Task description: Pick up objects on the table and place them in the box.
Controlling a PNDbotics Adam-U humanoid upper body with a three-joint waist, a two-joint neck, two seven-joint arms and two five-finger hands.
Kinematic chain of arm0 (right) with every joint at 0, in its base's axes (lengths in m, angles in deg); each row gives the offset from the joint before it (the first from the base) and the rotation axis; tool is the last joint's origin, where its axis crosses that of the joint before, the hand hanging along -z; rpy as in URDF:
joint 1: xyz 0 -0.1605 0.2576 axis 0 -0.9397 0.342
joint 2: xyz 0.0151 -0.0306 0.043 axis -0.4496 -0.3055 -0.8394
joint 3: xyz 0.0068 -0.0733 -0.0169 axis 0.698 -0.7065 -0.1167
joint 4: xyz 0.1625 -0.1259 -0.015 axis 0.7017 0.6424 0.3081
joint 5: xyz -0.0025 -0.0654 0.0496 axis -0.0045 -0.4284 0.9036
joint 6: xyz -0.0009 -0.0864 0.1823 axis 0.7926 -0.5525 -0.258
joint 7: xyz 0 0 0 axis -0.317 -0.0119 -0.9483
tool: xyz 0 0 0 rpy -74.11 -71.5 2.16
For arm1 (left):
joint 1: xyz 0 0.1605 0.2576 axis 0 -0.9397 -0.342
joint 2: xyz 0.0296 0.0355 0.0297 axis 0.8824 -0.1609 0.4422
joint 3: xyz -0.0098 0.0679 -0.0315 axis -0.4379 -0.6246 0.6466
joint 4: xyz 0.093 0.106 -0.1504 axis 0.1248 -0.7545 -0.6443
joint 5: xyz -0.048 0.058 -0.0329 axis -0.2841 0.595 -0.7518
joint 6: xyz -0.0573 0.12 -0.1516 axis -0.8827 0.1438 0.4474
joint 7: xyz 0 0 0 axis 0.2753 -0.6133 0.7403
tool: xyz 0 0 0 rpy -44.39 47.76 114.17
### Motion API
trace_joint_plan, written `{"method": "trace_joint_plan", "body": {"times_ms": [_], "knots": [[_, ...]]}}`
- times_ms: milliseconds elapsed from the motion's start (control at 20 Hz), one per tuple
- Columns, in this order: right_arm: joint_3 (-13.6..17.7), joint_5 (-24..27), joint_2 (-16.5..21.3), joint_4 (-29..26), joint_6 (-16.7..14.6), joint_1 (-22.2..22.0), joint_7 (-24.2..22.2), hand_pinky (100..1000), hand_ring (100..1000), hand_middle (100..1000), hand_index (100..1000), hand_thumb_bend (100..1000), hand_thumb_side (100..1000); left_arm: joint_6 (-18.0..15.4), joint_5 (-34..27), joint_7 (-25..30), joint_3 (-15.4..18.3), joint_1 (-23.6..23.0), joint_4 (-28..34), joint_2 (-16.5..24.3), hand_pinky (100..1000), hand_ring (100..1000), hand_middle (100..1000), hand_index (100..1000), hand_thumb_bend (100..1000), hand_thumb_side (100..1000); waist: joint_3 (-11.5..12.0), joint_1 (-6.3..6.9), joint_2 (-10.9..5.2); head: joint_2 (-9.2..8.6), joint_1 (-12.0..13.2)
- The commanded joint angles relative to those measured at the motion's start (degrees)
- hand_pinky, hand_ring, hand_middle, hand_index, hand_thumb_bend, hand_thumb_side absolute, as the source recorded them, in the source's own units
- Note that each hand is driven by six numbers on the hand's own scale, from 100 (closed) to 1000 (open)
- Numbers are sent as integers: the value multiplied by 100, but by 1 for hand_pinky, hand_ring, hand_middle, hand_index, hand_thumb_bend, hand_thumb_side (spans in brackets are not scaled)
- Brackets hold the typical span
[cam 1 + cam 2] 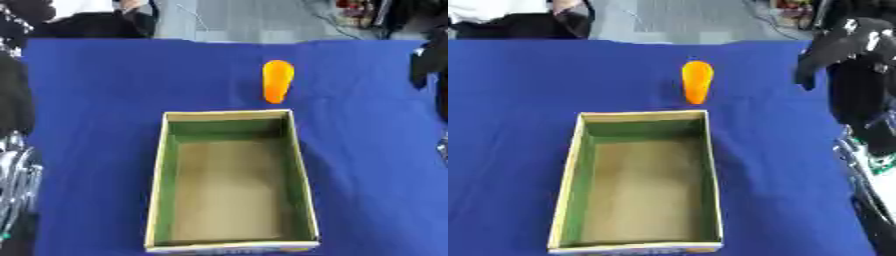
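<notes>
An orange cup stands on the blue tablecloth (96, 100), just beyond the far end of the box. The open cardboard box (567, 175), green on its inner walls, stands empty in the middle of the table. My right hand (843, 46) hangs over the table's far right corner, well to the right of the orange object. Its fingers droop relaxed and hold nothing. My left hand (12, 29) shows only as a dark sliver at the far left edge, away from both objects.
My left arm (14, 175), black with silver joints, runs down the left edge. My right arm (866, 115) fills the right edge. Beyond the table's far edge are dark shapes and grey floor.
</notes>
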Motion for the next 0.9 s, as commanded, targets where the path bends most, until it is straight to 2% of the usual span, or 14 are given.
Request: {"method": "trace_joint_plan", "body": {"times_ms": [50, 900], "knots": [[71, 12, 131, -89, 0, 70, -16, 141, 351, 410, 588, 160, 1000, -13, -18, 20, 48, 62, 110, 94, 750, 685, 729, 753, 510, 775, 1, -10, -66, -98, -8], [64, 8, 131, -89, -51, 67, -159, 143, 352, 411, 589, 134, 1000, -10, -16, 37, 45, 62, 110, 94, 750, 685, 730, 753, 508, 776, 4, -10, -67, -125, -8]]}}
